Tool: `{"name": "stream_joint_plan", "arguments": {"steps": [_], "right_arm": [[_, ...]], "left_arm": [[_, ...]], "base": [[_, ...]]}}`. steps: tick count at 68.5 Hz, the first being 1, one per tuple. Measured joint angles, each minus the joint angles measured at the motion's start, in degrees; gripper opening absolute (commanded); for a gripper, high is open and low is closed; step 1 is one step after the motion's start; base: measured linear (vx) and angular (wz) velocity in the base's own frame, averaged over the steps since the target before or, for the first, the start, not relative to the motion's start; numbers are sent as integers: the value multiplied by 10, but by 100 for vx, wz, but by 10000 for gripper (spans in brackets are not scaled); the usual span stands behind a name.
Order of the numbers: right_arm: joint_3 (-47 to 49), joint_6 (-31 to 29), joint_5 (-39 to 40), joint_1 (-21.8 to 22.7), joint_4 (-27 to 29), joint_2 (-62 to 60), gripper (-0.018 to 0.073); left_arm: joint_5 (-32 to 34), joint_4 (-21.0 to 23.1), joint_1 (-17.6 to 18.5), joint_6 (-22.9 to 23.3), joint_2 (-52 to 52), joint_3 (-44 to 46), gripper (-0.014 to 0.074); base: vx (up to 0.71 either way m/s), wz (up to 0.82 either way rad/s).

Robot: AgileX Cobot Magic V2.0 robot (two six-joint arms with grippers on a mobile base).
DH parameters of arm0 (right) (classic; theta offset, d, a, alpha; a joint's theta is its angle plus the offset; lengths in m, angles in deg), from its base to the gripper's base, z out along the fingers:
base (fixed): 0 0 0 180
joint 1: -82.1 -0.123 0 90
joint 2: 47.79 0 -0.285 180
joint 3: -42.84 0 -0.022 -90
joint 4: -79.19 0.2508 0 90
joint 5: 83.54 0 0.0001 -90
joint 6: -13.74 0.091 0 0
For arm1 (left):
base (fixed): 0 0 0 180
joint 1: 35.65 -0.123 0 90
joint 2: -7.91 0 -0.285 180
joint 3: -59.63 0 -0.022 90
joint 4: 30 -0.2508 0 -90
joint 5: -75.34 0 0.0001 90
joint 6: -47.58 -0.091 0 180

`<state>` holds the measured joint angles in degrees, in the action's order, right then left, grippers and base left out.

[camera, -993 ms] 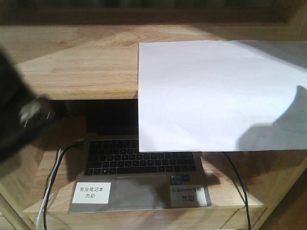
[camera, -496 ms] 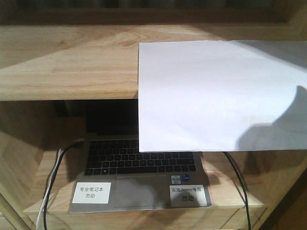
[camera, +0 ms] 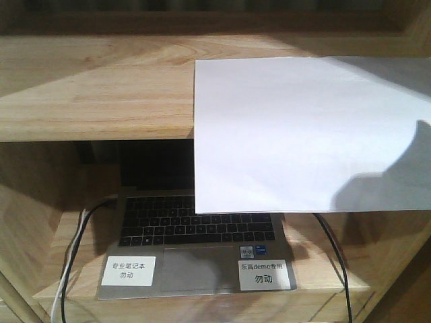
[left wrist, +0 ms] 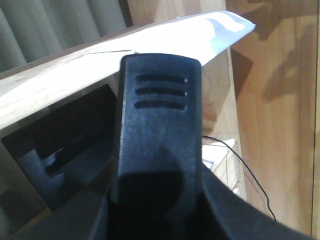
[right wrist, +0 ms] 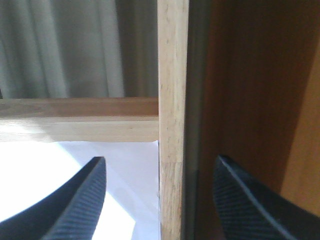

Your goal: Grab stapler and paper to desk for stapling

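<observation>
Paper [camera: 296, 128]: white sheet lay flat on the right part of the upper shelf [camera: 94, 94], near edge overhanging the shelf lip above the laptop [camera: 195, 249].
Open room: bare shelf wood lay left of the sheet; an upright post [right wrist: 172, 125] bounded its far side.
Right fingers [right wrist: 80, 200]: spread wide, holding nothing; the post showed between them, the sheet beside one.
Left fingers [left wrist: 157, 125]: closed on the black stapler, which stood mid-view; sheet corner lay beyond, apart.
</observation>
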<state>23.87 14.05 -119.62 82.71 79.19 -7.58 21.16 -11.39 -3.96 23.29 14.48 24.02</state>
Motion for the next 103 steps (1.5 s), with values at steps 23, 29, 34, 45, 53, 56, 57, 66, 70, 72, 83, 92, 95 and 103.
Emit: {"name": "stream_joint_plan", "arguments": {"steps": [23,29,34,45,53,56,57,66,70,72,83,92,95,103], "right_arm": [[0,0,0,0,0,0,437],[0,0,0,0,0,0,437],[0,0,0,0,0,0,437],[0,0,0,0,0,0,437],[0,0,0,0,0,0,437],[0,0,0,0,0,0,437],[0,0,0,0,0,0,437],[0,0,0,0,0,0,437],[0,0,0,0,0,0,437],[0,0,0,0,0,0,437],[0,0,0,0,0,0,437],[0,0,0,0,0,0,437],[0,0,0,0,0,0,437],[0,0,0,0,0,0,437]], "left_arm": [[0,3,0,0,0,0,-6],[0,4,0,0,0,0,-6],[0,4,0,0,0,0,-6],[0,4,0,0,0,0,-6],[0,4,0,0,0,0,-6],[0,4,0,0,0,0,-6],[0,4,0,0,0,0,-6],[0,4,0,0,0,0,-6],[0,4,0,0,0,0,-6],[0,4,0,0,0,0,-6],[0,4,0,0,0,0,-6],[0,4,0,0,0,0,-6],[0,4,0,0,0,0,-6],[0,4,0,0,0,0,-6]], "base": [[0,0],[0,0],[0,0],[0,0],[0,0],[0,0],[0,0],[0,0],[0,0],[0,0],[0,0],[0,0],[0,0],[0,0]]}}
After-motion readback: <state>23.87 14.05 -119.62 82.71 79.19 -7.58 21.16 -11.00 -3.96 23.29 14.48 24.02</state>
